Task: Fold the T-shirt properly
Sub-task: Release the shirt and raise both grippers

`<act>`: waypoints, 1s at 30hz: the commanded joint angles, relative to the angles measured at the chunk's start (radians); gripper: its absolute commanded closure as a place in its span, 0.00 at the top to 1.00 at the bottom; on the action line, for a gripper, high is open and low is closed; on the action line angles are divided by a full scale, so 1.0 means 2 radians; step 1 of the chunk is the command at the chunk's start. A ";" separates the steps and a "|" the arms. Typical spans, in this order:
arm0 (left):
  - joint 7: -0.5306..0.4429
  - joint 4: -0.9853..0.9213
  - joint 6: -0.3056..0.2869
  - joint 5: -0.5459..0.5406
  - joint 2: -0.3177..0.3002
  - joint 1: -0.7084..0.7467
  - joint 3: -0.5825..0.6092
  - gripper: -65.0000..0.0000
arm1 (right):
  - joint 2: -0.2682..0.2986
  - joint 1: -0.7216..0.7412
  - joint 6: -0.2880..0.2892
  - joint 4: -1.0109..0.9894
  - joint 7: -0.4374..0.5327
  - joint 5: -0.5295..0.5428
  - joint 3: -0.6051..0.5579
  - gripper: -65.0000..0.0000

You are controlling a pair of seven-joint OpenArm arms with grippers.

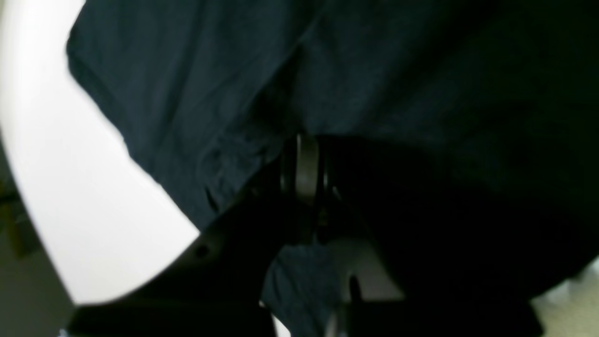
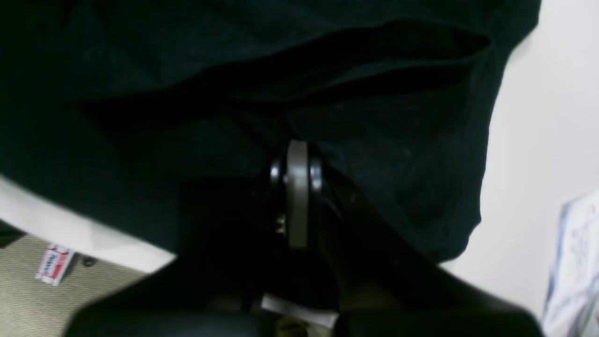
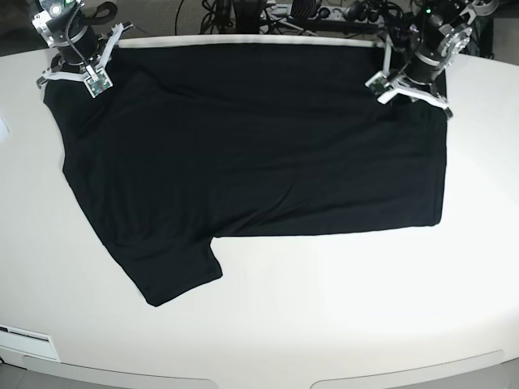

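The black T-shirt [image 3: 243, 154] lies spread plain side up on the white table [image 3: 324, 316], with one sleeve [image 3: 174, 271] pointing toward the near left. My right gripper [image 3: 77, 71] is at the shirt's far left corner, and in its wrist view the fingers [image 2: 297, 187] are shut with dark cloth [image 2: 374, 140] bunched at their tips. At the far right corner my left gripper [image 3: 408, 81] is also shut, its fingers [image 1: 306, 164] pinching the cloth [image 1: 196, 93]. No print shows.
Cables and gear [image 3: 308, 12] crowd the far table edge behind the shirt. A white and blue sheet [image 2: 575, 262] lies on the table beside the right gripper. A small red and white box [image 2: 54, 264] sits on the floor below the table edge.
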 commanded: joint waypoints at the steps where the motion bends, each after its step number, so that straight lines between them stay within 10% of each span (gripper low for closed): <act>1: 0.015 0.011 -0.027 -0.023 -0.002 0.010 0.007 0.00 | 0.007 -0.006 -0.002 0.002 -0.014 -0.003 0.004 0.00; 13: 0.009 0.057 0.039 0.080 -0.017 0.004 -0.016 0.00 | 0.006 -0.030 -0.070 0.002 -0.025 -0.002 0.004 0.00; 30: -0.011 0.056 0.053 -0.100 -0.036 0.004 -0.198 0.00 | -0.021 -0.029 -0.127 0.023 -0.026 -0.004 0.004 0.01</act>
